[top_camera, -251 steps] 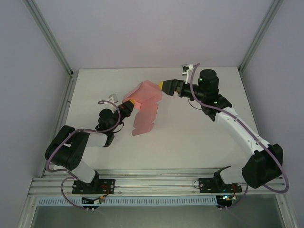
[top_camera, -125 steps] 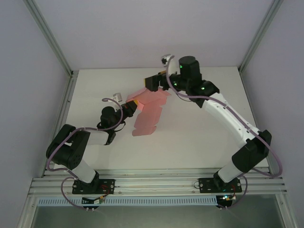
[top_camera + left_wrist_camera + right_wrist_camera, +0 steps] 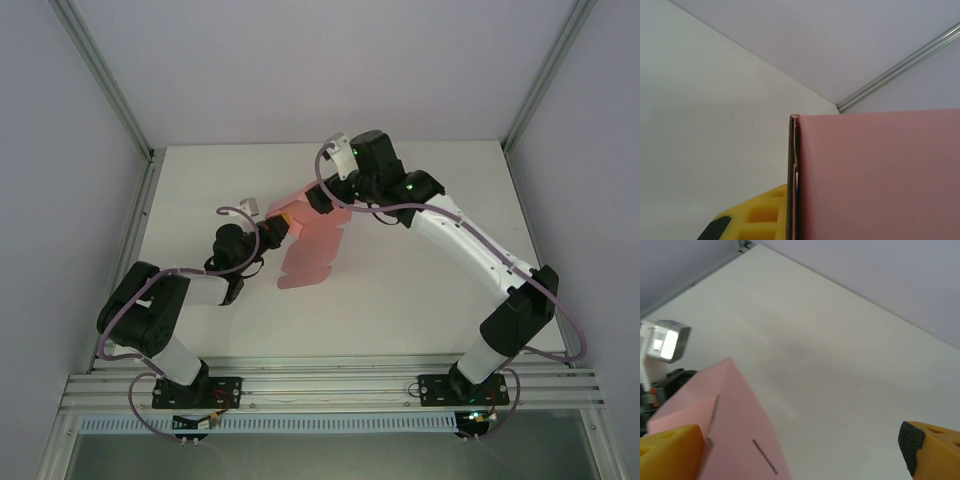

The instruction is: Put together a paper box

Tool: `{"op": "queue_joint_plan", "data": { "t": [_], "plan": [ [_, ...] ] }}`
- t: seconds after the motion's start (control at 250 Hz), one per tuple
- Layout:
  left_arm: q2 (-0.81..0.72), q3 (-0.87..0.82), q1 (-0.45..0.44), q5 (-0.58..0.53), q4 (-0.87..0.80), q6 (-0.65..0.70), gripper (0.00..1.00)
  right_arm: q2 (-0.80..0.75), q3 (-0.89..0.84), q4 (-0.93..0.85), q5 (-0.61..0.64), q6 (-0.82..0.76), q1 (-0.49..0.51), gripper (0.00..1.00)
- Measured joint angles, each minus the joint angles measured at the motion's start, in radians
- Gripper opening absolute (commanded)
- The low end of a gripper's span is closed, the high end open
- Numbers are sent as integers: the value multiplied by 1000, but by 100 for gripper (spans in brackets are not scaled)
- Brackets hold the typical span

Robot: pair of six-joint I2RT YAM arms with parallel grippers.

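The pink paper box [image 3: 312, 240] lies partly folded at the table's middle, its flat flaps reaching toward the near side. My left gripper [image 3: 280, 226] is shut on the box's left edge. In the left wrist view one yellow finger [image 3: 757, 217] presses the card edge [image 3: 793, 170], and the pink panel [image 3: 880, 175] hides the other finger. My right gripper [image 3: 319, 198] hovers over the box's far end. It is open wide, with the yellow fingers [image 3: 671, 450] far apart, and a raised pink corner [image 3: 735, 410] beside the left one.
The white table [image 3: 420, 260] is walled by grey panels, with aluminium posts [image 3: 128, 120] at the back corners. The left arm's wrist camera [image 3: 667, 340] shows beyond the pink corner in the right wrist view.
My right arm has turned its gripper above the box's far end. The raised pink panels have settled lower. My left gripper has kept its hold.
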Motion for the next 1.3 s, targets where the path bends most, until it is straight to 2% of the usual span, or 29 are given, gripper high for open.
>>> {"op": "queue_joint_plan", "data": {
  "t": [0.16,0.311,0.479,0.615,1.026,1.298],
  "plan": [
    [0,0,0,9,-2,3,0,-24,-1,-14,60,-48,0,100],
    [0,5,0,32,-13,6,0,-32,-2,-18,66,-113,9,100],
    [0,26,0,51,-32,18,0,-16,-11,-19,95,-245,44,99],
    [-1,30,1,53,-81,29,0,8,-39,3,165,-358,79,100],
    [-6,31,1,12,-170,27,0,97,-131,335,478,-558,192,100],
    [-40,31,0,-30,-187,33,0,89,-154,402,530,-612,196,100]
  ]
}}
